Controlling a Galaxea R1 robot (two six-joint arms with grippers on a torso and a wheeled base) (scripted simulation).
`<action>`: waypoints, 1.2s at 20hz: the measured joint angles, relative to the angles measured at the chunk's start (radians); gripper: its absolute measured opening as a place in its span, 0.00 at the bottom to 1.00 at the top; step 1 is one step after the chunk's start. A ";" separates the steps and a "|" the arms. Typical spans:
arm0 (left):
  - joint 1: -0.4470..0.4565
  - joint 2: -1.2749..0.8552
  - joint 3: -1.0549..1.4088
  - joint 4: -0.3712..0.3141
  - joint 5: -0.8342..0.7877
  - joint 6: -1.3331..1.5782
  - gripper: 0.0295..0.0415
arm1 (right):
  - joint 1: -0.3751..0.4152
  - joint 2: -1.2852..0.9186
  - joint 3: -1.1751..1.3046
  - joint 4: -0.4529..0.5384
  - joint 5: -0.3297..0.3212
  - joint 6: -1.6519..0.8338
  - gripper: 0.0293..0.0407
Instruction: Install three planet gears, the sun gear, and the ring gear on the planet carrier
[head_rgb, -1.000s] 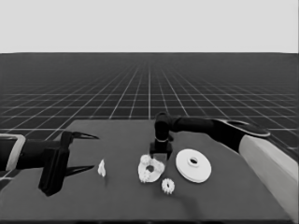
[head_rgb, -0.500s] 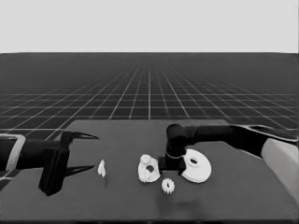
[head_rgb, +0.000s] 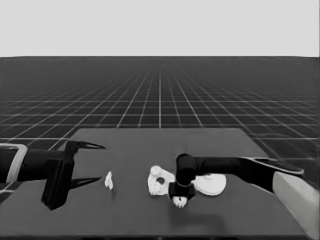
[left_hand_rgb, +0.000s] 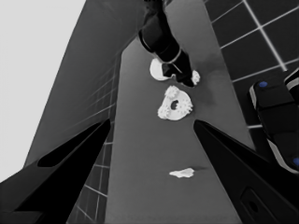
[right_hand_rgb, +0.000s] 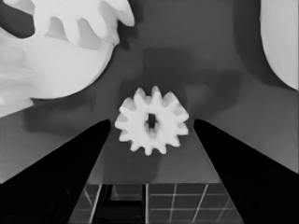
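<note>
A small gear (right_hand_rgb: 152, 121) lies flat on the counter (head_rgb: 130, 150) near the front edge, a loose one with a slotted hole in its middle. It sits between the two fingers of the right claw (right_hand_rgb: 149, 140), which hangs directly above it, spread wide and touching nothing; there is a clear gap between each finger and the teeth.

Just beside the gear, toward the left, is the smaller round part (head_rgb: 160, 181), which already carries at least two gears on its face, judging by the left wrist view. On the other side, partly behind the right arm, lies the larger round part (head_rgb: 212, 184).

I'd say the risks here come from crowding. The smaller round part's rim is close to one finger, so a descent that drifts that way could knock it and shake the seated gears. If the fingers close on tooth tips rather than in the gaps, the gear may twist or pop out sideways, and it lies close enough to the counter's front edge to roll off. A tilted grip would also make seating it awkward later.

Farther left a thin white piece (head_rgb: 108, 181) lies alone. The left claw (head_rgb: 92, 162) waits over the counter's left end, fingers apart and empty.
</note>
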 joint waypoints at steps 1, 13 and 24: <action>0.000 0.000 0.000 0.000 0.000 0.000 0.75 | -0.001 0.000 -0.001 -0.001 0.000 -0.001 0.81; 0.000 0.000 0.000 0.000 0.000 0.000 0.75 | 0.077 -0.014 0.069 0.085 -0.027 0.050 0.15; 0.000 0.000 0.000 0.000 0.000 0.000 0.75 | 0.270 0.183 -0.222 0.270 0.001 -0.041 0.15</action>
